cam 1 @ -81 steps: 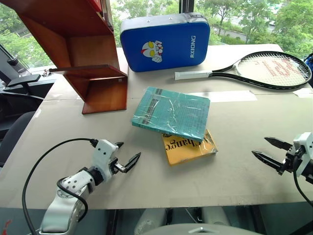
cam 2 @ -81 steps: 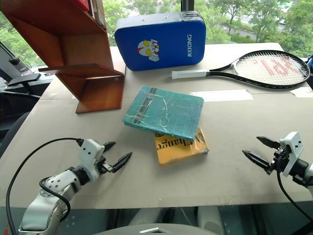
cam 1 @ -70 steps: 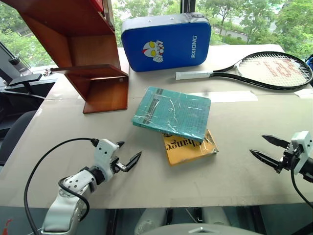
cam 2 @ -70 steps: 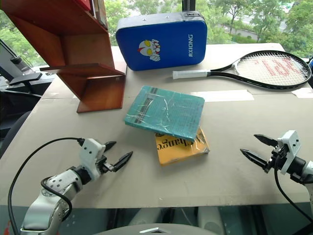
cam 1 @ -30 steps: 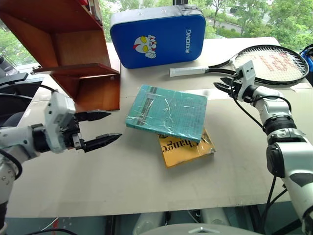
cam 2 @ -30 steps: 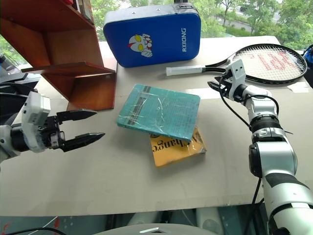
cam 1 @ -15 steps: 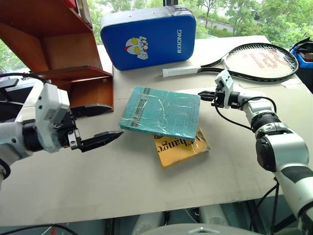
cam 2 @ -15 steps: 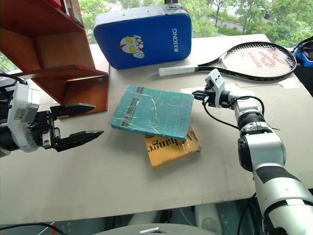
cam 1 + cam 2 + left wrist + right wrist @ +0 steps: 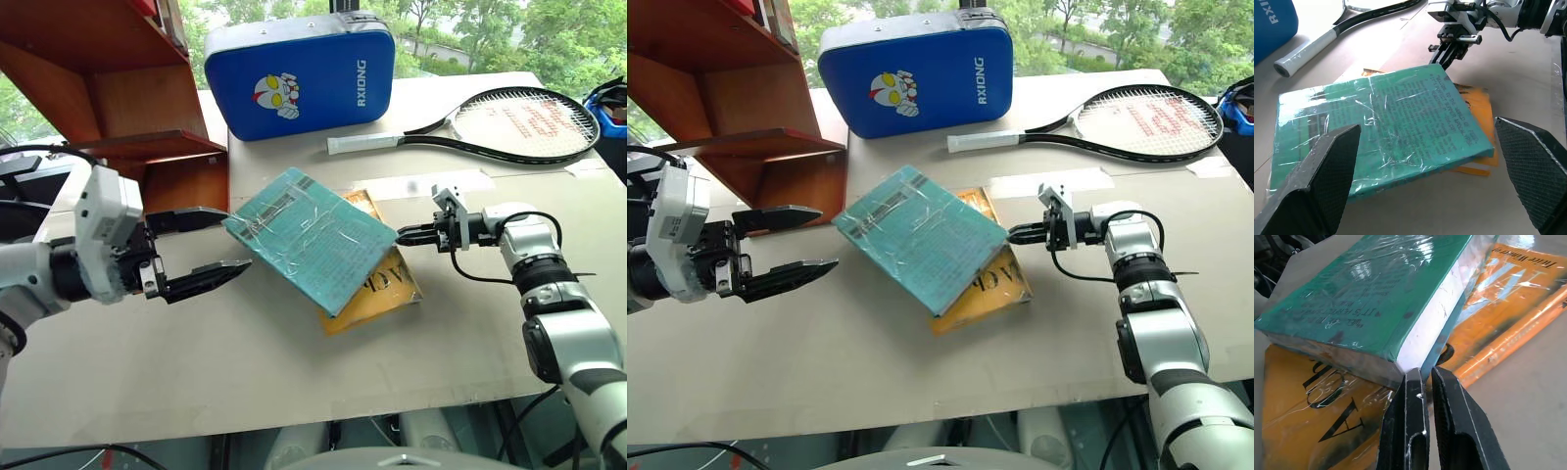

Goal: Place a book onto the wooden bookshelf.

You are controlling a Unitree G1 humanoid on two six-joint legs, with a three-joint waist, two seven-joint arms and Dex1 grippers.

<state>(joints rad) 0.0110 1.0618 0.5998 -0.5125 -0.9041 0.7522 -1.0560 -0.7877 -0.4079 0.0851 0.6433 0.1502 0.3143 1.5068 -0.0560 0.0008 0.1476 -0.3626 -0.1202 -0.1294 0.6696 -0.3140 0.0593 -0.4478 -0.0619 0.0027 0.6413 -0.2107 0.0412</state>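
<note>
The teal-green book (image 9: pixel 309 240) in shiny wrap lies skewed on top of a yellow-orange book (image 9: pixel 384 284) at the middle of the table. My right gripper (image 9: pixel 402 235) is shut and nearly level. Its tips rest against the teal book's right corner, as the right wrist view shows (image 9: pixel 1422 374). My left gripper (image 9: pixel 238 238) stands open just left of the book, with the book's left corner beyond and below its fingertips but not touching them. In the left wrist view the book (image 9: pixel 1386 132) lies ahead of the spread fingers (image 9: pixel 1327 171). The wooden bookshelf (image 9: pixel 127 88) stands at the back left.
A blue padded case (image 9: pixel 299 64) stands at the back of the table beside the shelf. A tennis racket (image 9: pixel 519 113) lies at the back right. A strip of white tape (image 9: pixel 421 183) is on the tabletop behind the books.
My right gripper has swung nearer and leftward against the teal book. Only the teal book has turned, and it has slid left until its corner lies beyond and below the left fingertips. The left gripper has risen and turned.
</note>
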